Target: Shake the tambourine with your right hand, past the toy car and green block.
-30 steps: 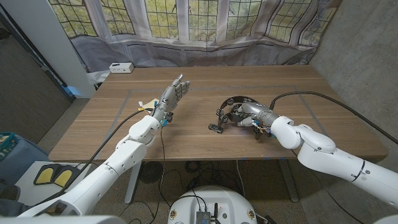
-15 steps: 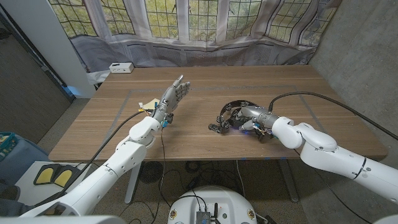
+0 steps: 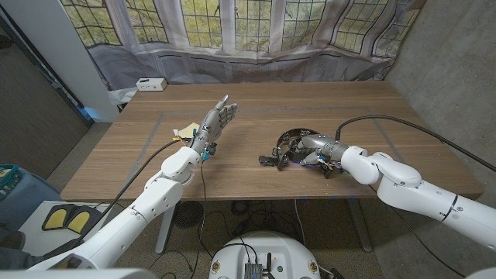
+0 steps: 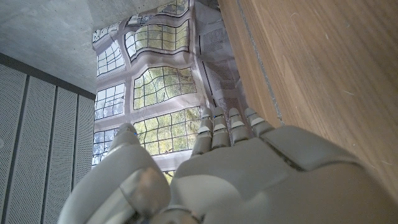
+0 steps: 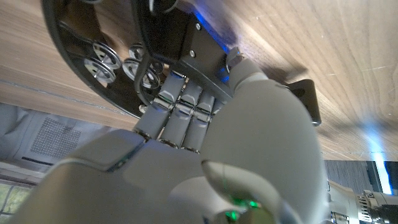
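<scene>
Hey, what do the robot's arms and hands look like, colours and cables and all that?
Both arms have smooth white rounded shells. The left hand and right hand are silvery grey with segmented fingers. Black cables trail along each arm; the left wrist also carries small yellow and blue bits. A green light glows near the right hand's base.

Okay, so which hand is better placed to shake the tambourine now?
The right hand: its fingers already curl around the tambourine frame. The left hand is raised, well apart from it, holding nothing.
</scene>
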You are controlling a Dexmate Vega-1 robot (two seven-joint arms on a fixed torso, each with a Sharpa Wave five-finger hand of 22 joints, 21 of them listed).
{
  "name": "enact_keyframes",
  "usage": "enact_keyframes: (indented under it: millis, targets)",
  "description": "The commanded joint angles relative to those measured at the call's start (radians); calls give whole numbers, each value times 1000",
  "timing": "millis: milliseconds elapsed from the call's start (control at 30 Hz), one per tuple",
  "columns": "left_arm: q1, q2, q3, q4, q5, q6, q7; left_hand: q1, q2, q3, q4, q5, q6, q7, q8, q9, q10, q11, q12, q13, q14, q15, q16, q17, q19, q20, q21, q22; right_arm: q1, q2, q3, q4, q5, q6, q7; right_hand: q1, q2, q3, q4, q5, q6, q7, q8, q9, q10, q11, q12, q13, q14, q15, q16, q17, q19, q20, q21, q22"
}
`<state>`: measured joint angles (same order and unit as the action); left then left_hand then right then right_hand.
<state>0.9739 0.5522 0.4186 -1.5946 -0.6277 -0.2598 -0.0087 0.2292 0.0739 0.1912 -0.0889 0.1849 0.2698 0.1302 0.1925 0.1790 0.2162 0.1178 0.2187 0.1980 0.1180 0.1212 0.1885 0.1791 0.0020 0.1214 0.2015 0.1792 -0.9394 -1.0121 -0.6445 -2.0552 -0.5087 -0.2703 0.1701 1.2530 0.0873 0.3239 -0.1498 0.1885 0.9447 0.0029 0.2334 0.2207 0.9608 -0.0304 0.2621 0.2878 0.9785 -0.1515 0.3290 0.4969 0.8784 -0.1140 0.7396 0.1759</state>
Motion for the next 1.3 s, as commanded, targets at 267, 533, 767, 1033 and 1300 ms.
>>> enact_keyframes:
  millis: [267,533,767,1033,1300]
  targets:
    - [6,2,0,-13,6,5,15,-3,2,3,-3,-1,9,2,-1,2,10,-3,-2,1,3,2,1,2,-2,6,-4,1,-5,41,-6,67,17,50,-9,86,79,6,4,4,73,-70,6,1,3,0,-5,-1,-7,-49,6,5,-5,-29,6,1]
    - [6,2,0,-14,4,8,16,-3,3,3,-3,-1,8,1,-1,2,10,-4,-1,1,3,2,1,2,-2,6,-4,1,-9,46,-11,67,12,44,-9,85,79,5,5,5,71,-72,4,1,1,2,-7,-1,-11,-44,5,7,-9,-26,8,1]
    - [1,2,2,-11,6,7,10,-3,3,3,-3,-1,10,2,-1,2,11,-7,-1,1,3,2,1,2,-2,6,-4,1,-7,43,-17,57,-10,24,3,83,80,6,7,7,68,-72,2,1,-1,2,-8,0,-17,-40,2,8,-14,-24,9,0]
    - [-4,-1,4,-5,5,7,6,-4,3,3,-4,-1,10,1,-1,2,11,-4,-2,1,3,2,1,2,-2,6,-4,1,1,32,-23,27,-53,-12,36,62,73,2,16,12,26,-72,-16,1,-35,11,-23,0,-46,-32,-14,8,-42,-19,6,-1]
    - [-6,-4,4,2,4,4,6,-4,3,3,-4,-1,13,2,-1,2,11,-3,-1,2,3,3,1,2,-2,6,-4,1,22,34,-36,17,-82,-35,90,-86,16,-54,71,1,-54,-57,-38,-2,-98,24,-49,-9,-105,6,-65,-24,-81,5,-11,-6]
